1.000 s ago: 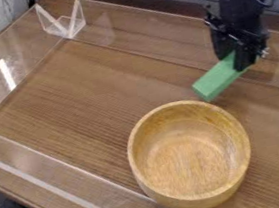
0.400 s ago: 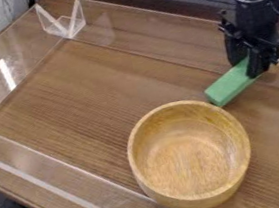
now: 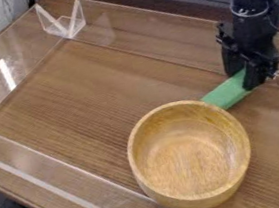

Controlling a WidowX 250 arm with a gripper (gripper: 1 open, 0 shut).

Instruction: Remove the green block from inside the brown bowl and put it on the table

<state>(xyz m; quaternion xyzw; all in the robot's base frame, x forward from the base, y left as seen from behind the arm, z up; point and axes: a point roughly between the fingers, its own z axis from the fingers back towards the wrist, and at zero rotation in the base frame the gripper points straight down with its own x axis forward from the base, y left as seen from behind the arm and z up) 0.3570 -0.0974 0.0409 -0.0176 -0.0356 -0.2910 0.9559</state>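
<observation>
Table (image 3: 84, 85): wood-grain, clear walls | brown bowl (image 3: 189, 155): empty | hand (image 3: 254, 74): clamped on green block (image 3: 227, 92)

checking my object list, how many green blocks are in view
1. The green block sits just beyond the far right rim of the brown bowl, low over the table, its upper end in the gripper. The bowl's visible inside holds none.

One raised camera looks obliquely across the table (image 3: 86, 95).
</observation>
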